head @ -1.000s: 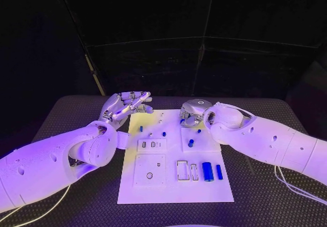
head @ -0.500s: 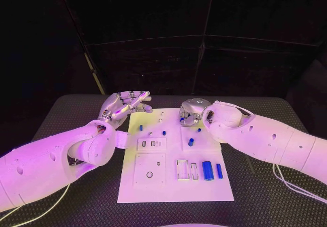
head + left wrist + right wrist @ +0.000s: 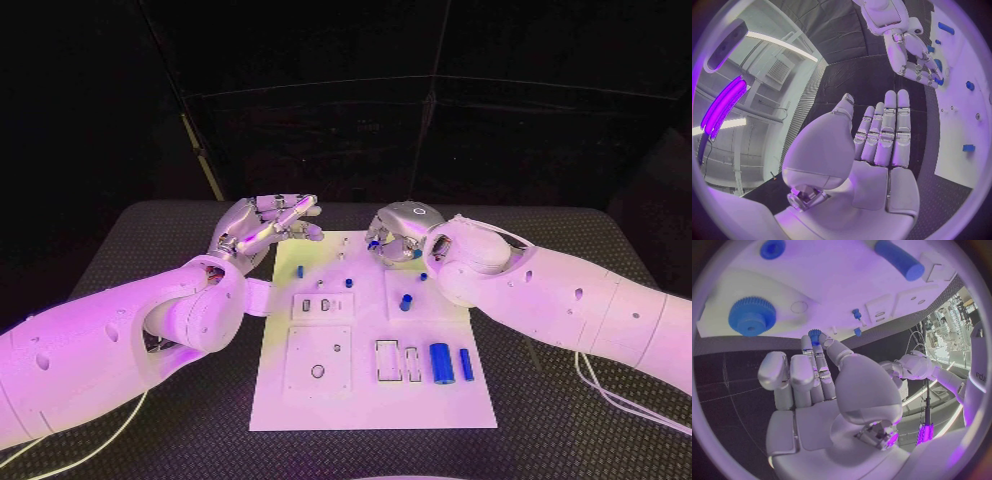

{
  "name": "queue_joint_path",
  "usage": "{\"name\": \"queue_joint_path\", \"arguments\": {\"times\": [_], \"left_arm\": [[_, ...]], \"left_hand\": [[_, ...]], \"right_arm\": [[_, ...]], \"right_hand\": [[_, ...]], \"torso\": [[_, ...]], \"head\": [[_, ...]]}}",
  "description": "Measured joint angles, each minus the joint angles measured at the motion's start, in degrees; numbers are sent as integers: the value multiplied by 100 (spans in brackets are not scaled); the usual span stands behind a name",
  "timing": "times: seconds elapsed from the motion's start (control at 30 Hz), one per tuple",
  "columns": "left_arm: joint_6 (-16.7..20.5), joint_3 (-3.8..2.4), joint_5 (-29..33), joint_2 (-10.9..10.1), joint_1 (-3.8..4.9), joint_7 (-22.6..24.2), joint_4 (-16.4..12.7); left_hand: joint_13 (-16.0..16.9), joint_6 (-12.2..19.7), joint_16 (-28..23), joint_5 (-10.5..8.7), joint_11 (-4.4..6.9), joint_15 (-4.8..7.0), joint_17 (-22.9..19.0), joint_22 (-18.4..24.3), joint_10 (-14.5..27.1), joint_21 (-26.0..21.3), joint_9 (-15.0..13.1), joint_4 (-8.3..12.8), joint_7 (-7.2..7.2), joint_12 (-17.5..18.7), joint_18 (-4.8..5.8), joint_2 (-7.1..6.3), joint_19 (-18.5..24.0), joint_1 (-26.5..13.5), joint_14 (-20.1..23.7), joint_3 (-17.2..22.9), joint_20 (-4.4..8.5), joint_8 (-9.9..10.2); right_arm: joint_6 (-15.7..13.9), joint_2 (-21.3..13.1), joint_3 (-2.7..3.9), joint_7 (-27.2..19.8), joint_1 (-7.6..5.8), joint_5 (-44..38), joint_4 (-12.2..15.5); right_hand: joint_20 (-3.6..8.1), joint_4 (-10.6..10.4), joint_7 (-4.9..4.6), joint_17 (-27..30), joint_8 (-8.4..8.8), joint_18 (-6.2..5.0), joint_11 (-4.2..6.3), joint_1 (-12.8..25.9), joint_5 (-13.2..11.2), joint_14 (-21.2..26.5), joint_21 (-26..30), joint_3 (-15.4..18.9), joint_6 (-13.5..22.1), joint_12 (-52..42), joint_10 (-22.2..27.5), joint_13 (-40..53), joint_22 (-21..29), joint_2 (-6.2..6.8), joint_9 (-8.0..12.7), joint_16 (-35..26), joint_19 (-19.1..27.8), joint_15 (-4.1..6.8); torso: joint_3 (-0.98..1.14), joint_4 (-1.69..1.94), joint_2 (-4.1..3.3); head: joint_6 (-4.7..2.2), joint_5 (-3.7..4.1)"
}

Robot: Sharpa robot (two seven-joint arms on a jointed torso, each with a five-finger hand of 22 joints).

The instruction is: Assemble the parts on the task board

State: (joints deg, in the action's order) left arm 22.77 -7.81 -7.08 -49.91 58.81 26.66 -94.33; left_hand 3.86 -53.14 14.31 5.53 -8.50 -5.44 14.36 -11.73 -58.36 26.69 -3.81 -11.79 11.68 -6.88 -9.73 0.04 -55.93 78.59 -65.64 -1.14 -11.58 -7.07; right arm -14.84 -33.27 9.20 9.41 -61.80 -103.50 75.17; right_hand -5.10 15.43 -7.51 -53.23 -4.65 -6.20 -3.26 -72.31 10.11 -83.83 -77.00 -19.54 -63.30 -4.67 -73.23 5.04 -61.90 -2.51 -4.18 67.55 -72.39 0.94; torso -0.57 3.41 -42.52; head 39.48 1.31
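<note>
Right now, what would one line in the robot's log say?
left hand: open, raised beside task board | right hand: pinching small blue gear over board's far end

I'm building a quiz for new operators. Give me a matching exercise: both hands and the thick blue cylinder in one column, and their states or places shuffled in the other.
Column one:
1. left hand
2. right hand
3. thick blue cylinder

Column two:
A. lying on the near right part of the task board
B. pinching a small blue gear at its fingertips
C. holding nothing, fingers straight and apart

Pairs: 1-C, 2-B, 3-A
</note>
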Motion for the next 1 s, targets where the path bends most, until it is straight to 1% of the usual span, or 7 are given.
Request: {"name": "queue_joint_path", "arguments": {"times": [0.1, 0.23, 0.37, 0.47, 0.67, 0.77, 1.0], "left_arm": [[-4, 0, 0, 4, 0, -1, 0], [-7, 0, 0, 11, 0, -1, -2], [-6, -1, 0, 9, 1, 6, -18], [-3, -3, -1, 0, 2, 12, -37], [5, -5, -1, -28, 3, 19, -83], [10, -5, -1, -38, 5, 21, -103], [20, -8, -1, -55, 12, 27, -143]], "left_hand": [[0, 0, 0, 0, 0, 0, 0, 0, 0, 0, 0, 3, 0, 0, 0, 0, 0, 0, 0, -3, 0, 0], [1, 0, 0, 0, 0, 0, 0, 0, 0, 0, 0, 3, 0, 0, 0, 0, 0, 0, 0, -3, 0, 0], [1, 0, -11, 0, 0, 0, 7, 0, 0, 0, 0, 3, 0, 0, 0, 0, 0, 0, 0, -3, 0, 0], [1, 0, -22, 0, -20, 0, 7, 1, -20, 0, 0, 3, 0, 0, 0, 26, 0, 26, 0, -3, 0, -1], [1, 0, -22, 0, -20, 0, 15, 0, -20, 0, -1, 3, 0, 0, 0, 26, 0, 26, 0, -3, 0, -3], [1, 0, -22, 0, -20, 0, 15, 1, -20, 0, -1, 3, 0, 1, 1, 26, 0, 26, 0, -3, 0, -3], [2, 0, -21, 0, -20, 0, 20, 1, -20, 0, -1, 3, 0, 23, 0, 26, 0, 26, 0, -3, 0, -3]], "right_arm": [[-151, 117, 2, -36, -31, 23, -111], [-302, 292, 2, -90, -70, 55, -322], [-398, 436, 2, -140, -113, 80, -508], [-453, 526, 1, -181, -140, 96, -632], [-501, 652, 1, -256, -186, 118, -754], [-499, 694, 1, -283, -197, 126, -793], [-411, 778, 0, -320, -211, 134, -895]], "right_hand": [[0, 5, 0, -1, 0, -1, 0, 0, -1, 0, 0, -6, 0, 0, 0, -1, -7, 0, 0, 16, 0, 0], [0, -4, 0, -3, 0, 0, 0, 0, -3, 0, -7, -15, 0, 0, 0, -2, -9, 0, 1, 23, 0, 0], [0, -2, 0, -7, 1, -1, 0, 0, 12, 0, -21, -43, 0, 1, 0, -5, -16, 0, 3, 23, 0, 0], [0, -2, 0, -20, 1, -1, 0, 0, 13, 0, -21, -44, 0, 1, 0, -5, -25, 0, 3, 47, 0, 0], [0, -20, -1, -51, 2, -1, 0, -15, 13, 0, -42, -61, -1, 2, 0, 2, -47, 16, 4, 74, 0, 0], [0, -25, -18, -58, 5, -1, -1, -29, 13, 0, -42, -66, -18, 2, 1, 2, -58, 31, 3, 83, 0, 0], [0, -25, -18, -58, 5, -1, -2, -29, 12, 0, -42, -66, -18, 3, 2, 2, -67, 31, -2, 83, 0, 0]], "torso": [[-1, 5, -4], [-2, 13, -12], [-3, 23, -25], [-9, 38, -37], [-24, 74, -82], [-31, 88, -107], [-48, 112, -163]], "head": [[-1, 0], [24, 8], [39, 9], [51, 6], [52, 27], [53, 36], [62, 48]]}}
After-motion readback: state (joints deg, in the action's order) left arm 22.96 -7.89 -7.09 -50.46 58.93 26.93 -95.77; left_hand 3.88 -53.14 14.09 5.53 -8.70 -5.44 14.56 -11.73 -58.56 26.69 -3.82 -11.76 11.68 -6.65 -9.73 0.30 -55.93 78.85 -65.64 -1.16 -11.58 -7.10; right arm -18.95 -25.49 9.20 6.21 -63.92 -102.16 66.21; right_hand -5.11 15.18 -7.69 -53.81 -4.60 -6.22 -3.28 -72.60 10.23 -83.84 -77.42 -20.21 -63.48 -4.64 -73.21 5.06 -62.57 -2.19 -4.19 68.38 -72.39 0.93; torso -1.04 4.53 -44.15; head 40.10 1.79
